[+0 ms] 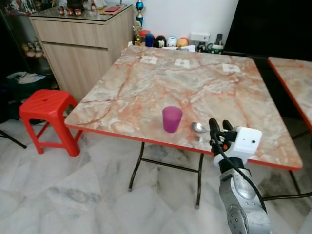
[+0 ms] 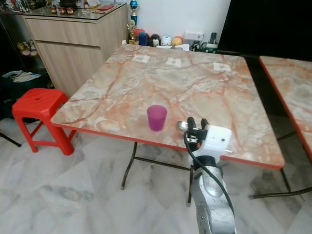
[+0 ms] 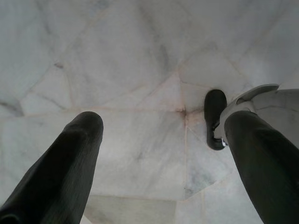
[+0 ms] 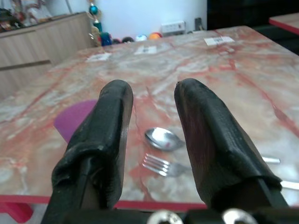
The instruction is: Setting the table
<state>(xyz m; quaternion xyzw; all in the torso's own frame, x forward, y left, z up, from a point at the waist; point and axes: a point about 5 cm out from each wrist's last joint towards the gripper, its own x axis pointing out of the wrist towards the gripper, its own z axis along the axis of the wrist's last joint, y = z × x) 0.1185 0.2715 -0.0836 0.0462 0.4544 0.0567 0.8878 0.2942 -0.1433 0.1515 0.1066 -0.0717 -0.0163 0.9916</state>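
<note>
A purple cup (image 1: 172,119) stands upright near the front edge of the marble-patterned table (image 1: 195,83). Just right of it lie a metal spoon (image 1: 199,127) and a fork (image 4: 163,165), side by side on the tabletop. My right gripper (image 1: 220,127) hovers at the table's front edge, just short of the cutlery, open with nothing between its fingers (image 4: 112,116). In the right wrist view the spoon (image 4: 162,138) lies beyond the gap and the cup (image 4: 77,122) off to one side. My left gripper (image 3: 166,123) hangs open over the floor.
A red plastic stool (image 1: 48,114) stands left of the table, with a wooden cabinet (image 1: 83,39) behind it. A second table (image 1: 292,83) stands to the right. Toys and balls (image 1: 165,41) line the wall, and three paper cards (image 1: 182,62) lie on the table's far side. Marble floor (image 1: 73,195) is below.
</note>
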